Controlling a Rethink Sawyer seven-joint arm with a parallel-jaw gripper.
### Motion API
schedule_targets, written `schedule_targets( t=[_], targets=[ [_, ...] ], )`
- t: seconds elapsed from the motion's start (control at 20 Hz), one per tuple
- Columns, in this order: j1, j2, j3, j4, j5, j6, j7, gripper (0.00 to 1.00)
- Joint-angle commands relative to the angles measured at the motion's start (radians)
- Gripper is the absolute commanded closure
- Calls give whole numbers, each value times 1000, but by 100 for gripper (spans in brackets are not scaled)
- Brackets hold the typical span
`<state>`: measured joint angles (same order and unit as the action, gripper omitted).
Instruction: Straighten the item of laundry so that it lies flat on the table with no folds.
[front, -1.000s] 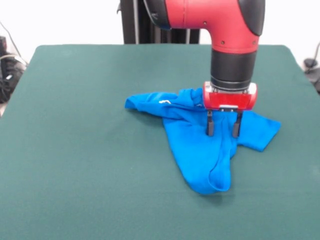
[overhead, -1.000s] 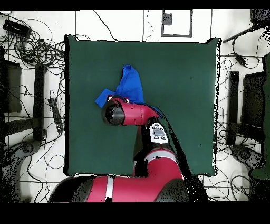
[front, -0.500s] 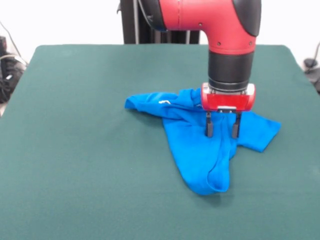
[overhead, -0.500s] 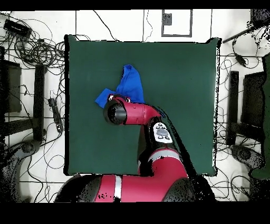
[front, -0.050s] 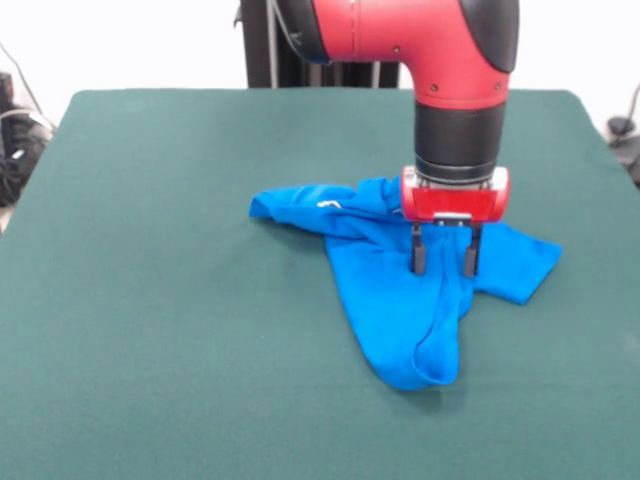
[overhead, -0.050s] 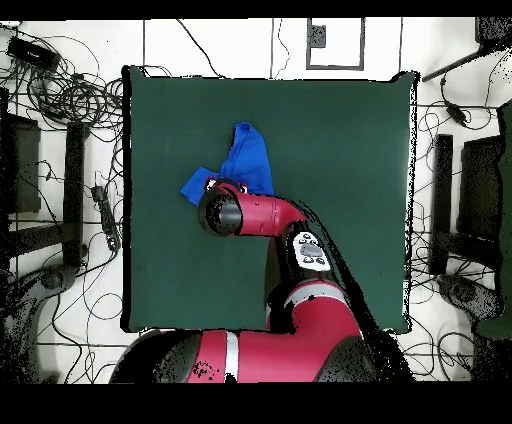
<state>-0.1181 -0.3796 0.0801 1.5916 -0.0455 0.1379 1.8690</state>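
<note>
The item of laundry (front, -0.050s: 400, 300), a bright blue shirt, lies crumpled on the green table (front, -0.050s: 150, 300). One arm of cloth stretches left, a short flap pokes right and a long folded lobe runs toward the front edge. A speck of white print shows at its upper left. My gripper (front, -0.050s: 442, 262) stands open directly over the shirt's middle, its two dark fingers (front, -0.050s: 418, 256) pointing down just above or touching the cloth, nothing held between them. In the overhead view the arm covers part of the shirt (overhead, -0.050s: 246, 155) and hides the gripper.
Green felt stretches wide on every side of the shirt. Cables and stands (overhead, -0.050s: 60, 150) lie on the floor beyond the table's edges in the overhead view. The red arm (overhead, -0.050s: 262, 218) reaches across the table's lower middle.
The gripper has shifted very slightly left over the shirt, staying open. The shirt has barely moved.
</note>
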Motion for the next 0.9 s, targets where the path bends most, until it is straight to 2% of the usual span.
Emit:
schedule_targets(
  t=[0.05, 0.9],
  targets=[
    [-23, 59, 87, 59, -46, 15, 71, 0],
    [-70, 41, 89, 70, -97, 36, 47, 0]
  ],
)
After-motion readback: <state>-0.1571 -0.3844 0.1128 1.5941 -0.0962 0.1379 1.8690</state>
